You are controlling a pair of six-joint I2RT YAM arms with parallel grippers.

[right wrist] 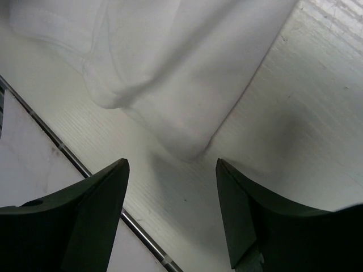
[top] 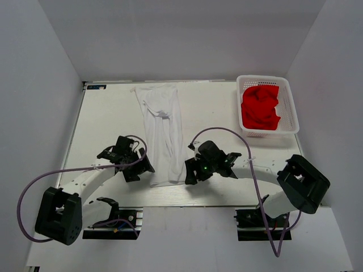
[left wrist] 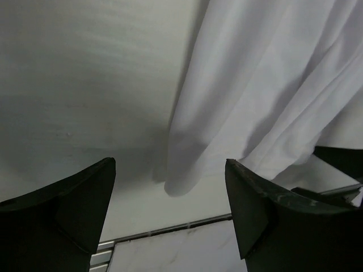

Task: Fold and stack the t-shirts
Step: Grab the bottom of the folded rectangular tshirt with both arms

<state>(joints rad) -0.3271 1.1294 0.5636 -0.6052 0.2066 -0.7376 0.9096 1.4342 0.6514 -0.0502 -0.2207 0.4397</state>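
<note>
Two open grippers at the near end of the white t-shirt, the red one in the basket.

On the left, the left gripper (top: 146,167) hangs low over the table (top: 108,119) with its jaws wide and nothing between them; in the left wrist view (left wrist: 170,218) the near left corner of the white t-shirt (left wrist: 272,85) lies just ahead of its fingers (left wrist: 74,209). The white t-shirt (top: 164,133) lies in the middle of the table as a long narrow strip, folded lengthwise, running from the far edge toward the arms. On its right side the right gripper (top: 191,173) is also wide apart and empty, just beside the near right corner of the cloth (right wrist: 170,68). At the far right corner stands the white basket (top: 290,107), and the red t-shirt (top: 261,106) lies crumpled inside it.
</note>
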